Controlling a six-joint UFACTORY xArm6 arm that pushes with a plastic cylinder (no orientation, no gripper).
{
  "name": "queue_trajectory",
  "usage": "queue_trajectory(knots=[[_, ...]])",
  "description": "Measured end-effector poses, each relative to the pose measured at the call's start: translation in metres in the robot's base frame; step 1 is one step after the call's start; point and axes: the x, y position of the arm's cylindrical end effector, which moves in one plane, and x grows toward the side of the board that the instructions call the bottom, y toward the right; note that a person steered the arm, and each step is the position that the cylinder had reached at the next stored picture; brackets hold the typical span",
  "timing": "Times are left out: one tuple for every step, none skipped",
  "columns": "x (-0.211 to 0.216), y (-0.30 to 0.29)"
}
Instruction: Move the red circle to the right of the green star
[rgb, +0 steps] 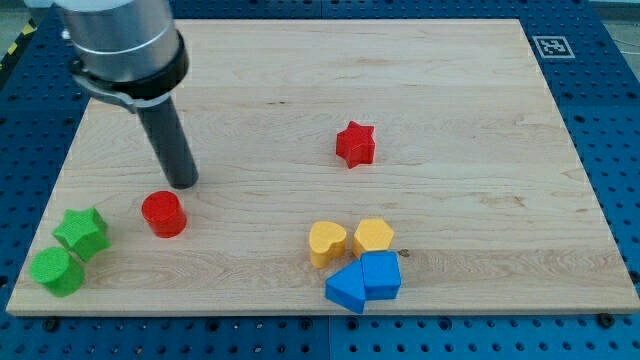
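Note:
The red circle (162, 213) sits on the wooden board at the lower left. The green star (83, 232) lies to its left, near the board's left edge, touching a green circle (56, 270) below it. My tip (183, 184) rests on the board just above and slightly right of the red circle, a small gap apart from it.
A red star (355, 144) lies at the board's middle. A yellow heart (326, 242) and a yellow hexagon (373, 236) sit at the lower middle, with two blue blocks (365, 281) touching just below them. The wooden board (450, 90) ends close under them.

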Motion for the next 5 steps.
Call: queue_trajectory(knots=[[0.0000,-0.0018],[0.0000,-0.0038],[0.0000,-0.0085],[0.0000,-0.0085],[0.0000,-0.0106]])
